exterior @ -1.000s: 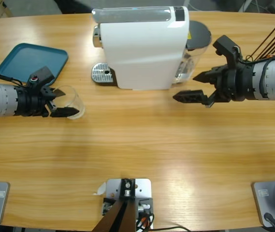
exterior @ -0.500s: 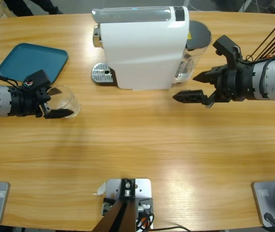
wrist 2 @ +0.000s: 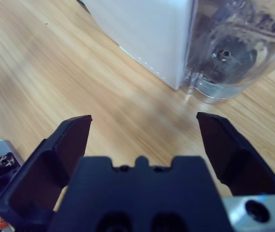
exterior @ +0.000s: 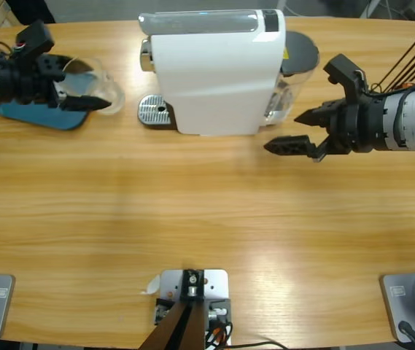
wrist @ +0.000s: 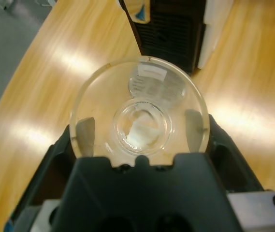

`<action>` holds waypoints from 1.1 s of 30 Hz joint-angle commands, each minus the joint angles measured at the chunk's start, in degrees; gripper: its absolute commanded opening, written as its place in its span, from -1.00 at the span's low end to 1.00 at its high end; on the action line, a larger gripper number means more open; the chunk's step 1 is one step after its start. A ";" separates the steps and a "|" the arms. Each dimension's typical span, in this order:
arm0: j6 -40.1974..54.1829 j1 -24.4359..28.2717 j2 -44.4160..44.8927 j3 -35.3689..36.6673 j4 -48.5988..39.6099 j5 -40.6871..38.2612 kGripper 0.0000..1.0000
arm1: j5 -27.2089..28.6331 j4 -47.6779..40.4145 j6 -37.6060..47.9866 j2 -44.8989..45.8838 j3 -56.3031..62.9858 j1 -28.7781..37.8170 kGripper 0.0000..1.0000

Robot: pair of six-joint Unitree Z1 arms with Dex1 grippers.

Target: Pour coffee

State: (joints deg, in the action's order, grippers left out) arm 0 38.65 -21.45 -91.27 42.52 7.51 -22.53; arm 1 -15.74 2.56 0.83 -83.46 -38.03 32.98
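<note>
Clear glass is what the left end effector [exterior: 83, 93] is clamped on: a small tumbler [exterior: 96, 86] held roughly upright, mouth toward the wrist camera, one black jaw pressed to each side of its wall. It hangs at the far left of the bench [exterior: 207, 219], over the teal tray [exterior: 39, 117] and just left of the white coffee machine [exterior: 211, 69]. Held like this, the tumbler [wrist: 139, 113] looks meant for filling, and the left wrist view shows only a pale film at its base; I see no dark coffee inside, so it may still be empty, or hold too little to tell. The right end effector [exterior: 298, 131] holds nothing, its jaws spread wide near the machine's clear water tank [wrist 2: 234, 53], likely parked out of the way.
</note>
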 commanded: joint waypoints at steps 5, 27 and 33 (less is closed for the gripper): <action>7.19 1.23 -14.53 11.97 -7.62 -4.07 -0.12 | -1.79 0.78 0.32 -3.50 -1.92 -2.66 0.96; 6.26 -4.22 -21.12 17.47 -7.86 -3.84 -0.13 | -2.49 0.69 0.05 -4.29 -2.22 -3.86 0.96; 6.35 -4.30 -21.07 16.49 -7.86 -4.37 -0.12 | -2.62 0.69 -0.12 -4.52 -2.40 -3.89 0.96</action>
State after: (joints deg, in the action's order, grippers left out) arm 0 45.38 -25.22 -109.65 59.88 -0.09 -25.87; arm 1 -17.04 2.57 0.82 -85.71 -39.94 29.96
